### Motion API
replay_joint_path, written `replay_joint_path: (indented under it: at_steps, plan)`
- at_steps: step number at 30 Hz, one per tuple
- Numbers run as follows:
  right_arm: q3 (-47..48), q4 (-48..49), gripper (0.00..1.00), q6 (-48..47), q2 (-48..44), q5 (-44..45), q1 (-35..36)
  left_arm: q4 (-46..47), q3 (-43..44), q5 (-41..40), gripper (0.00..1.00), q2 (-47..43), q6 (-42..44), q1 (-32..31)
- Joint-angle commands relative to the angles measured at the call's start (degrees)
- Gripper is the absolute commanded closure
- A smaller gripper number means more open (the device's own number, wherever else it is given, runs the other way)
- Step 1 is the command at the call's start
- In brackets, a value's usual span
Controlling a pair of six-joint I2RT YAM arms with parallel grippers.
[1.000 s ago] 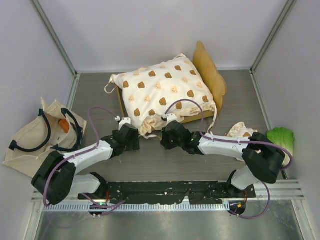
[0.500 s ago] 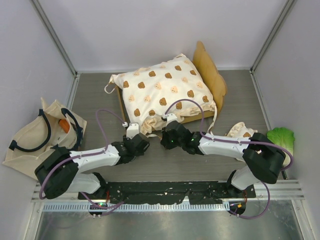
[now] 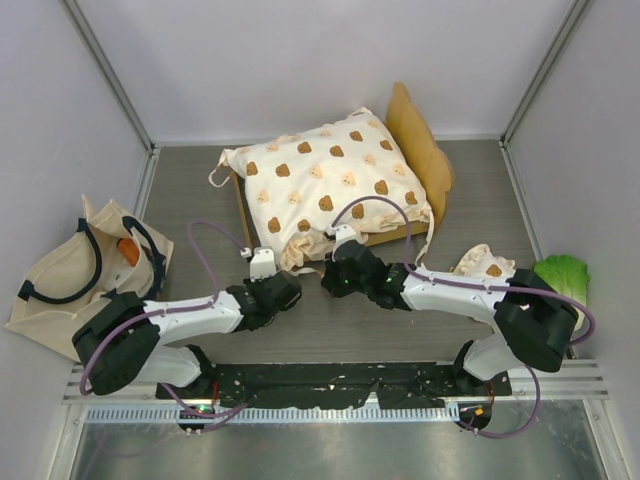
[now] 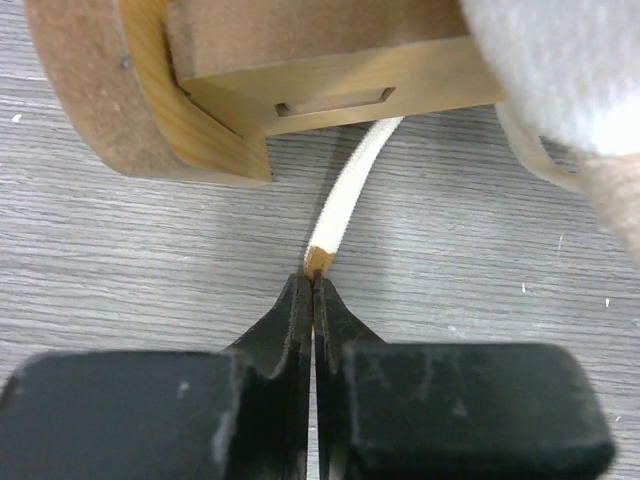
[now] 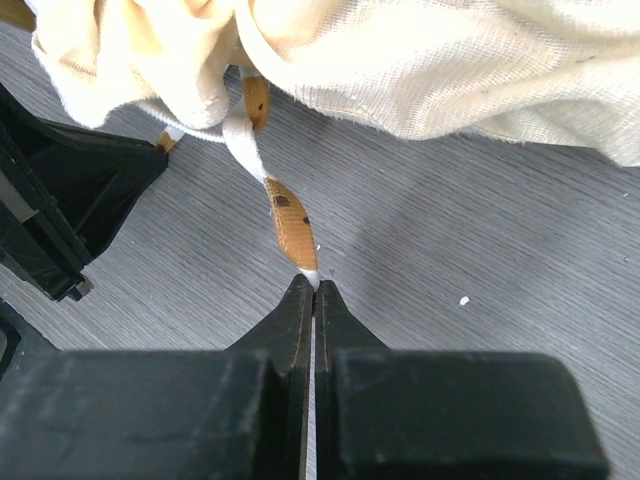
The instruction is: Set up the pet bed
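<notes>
L fingers [image 4: 298, 305] are closed, pinching just the brown tip of a cream tie strap [image 4: 350, 190] that runs straight ahead of them. R fingers [image 5: 298, 300] are closed too, nipping the white end of a bear-print tie strap [image 5: 285, 225].

Risks, as I judge them:
- Both grips sit on the very ends, so a pull at an angle could slip a strap out, esp. the L one.
- Too hard a pull may drag the cushion [image 3: 330, 180] off, or slide the bed across the tabletop [image 4: 120, 240].
- The two sets of fingers are near each other and could bump when the straps cross.

Just beyond the fingers is the pet bed [image 3: 420, 140]: its frame corner is just past the L ones and the cushion is bunched over its near edge. Nothing lies btwn fingers and bed.

Well off L of the L fingers is a tote bag [image 3: 70, 270]. R of the R fingers are a small bear-print fabric piece [image 3: 480, 265], then a lettuce toy [image 3: 562, 275].
</notes>
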Motion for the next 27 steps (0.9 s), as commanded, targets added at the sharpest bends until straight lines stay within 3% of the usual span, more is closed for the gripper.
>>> replay_joint_path:
  at_steps: [1,4,7,9,12,15,16,19,25,27]
  plan:
    - [0.05,1.26,0.99,-0.08,-2.05,0.00,0.24,-4.18,-2.05,8.26,1.00,4.56,-3.44,-1.76]
    - [0.31,1.26,0.99,-0.08,-1.96,-0.35,0.24,-5.41,-1.79,7.82,1.00,3.08,-4.14,-1.85]
    - [0.49,1.43,0.99,-0.52,-2.23,-2.01,0.24,-9.79,-1.09,4.84,1.00,-3.59,-4.32,-1.50]
    - [0.32,1.96,0.99,-0.96,-2.75,-2.72,0.24,-12.08,-0.74,2.99,1.00,-12.60,-3.44,-0.19]
    - [0.14,1.96,0.99,-1.22,-3.72,-2.20,0.24,-14.91,-0.38,5.35,1.00,-26.40,0.85,7.35]
    - [-0.21,2.92,0.99,-1.58,-5.47,-3.69,0.24,-17.71,1.28,9.82,1.00,-34.43,6.91,17.55]
    - [-0.12,3.10,0.99,-1.32,-5.74,-5.26,0.24,-18.94,1.81,11.06,1.00,-35.15,8.24,21.84]
    - [1.10,2.93,0.99,-0.88,-4.95,-8.15,0.50,-18.95,3.39,14.93,1.00,-34.73,12.29,26.87]
    - [3.56,2.23,0.99,-0.18,-2.94,-7.03,2.96,-16.14,5.68,16.51,1.00,-32.44,15.36,30.13]
    - [4.18,1.61,0.99,0.96,-2.06,-4.22,3.14,-15.44,6.47,18.62,1.00,-32.00,17.38,34.85]
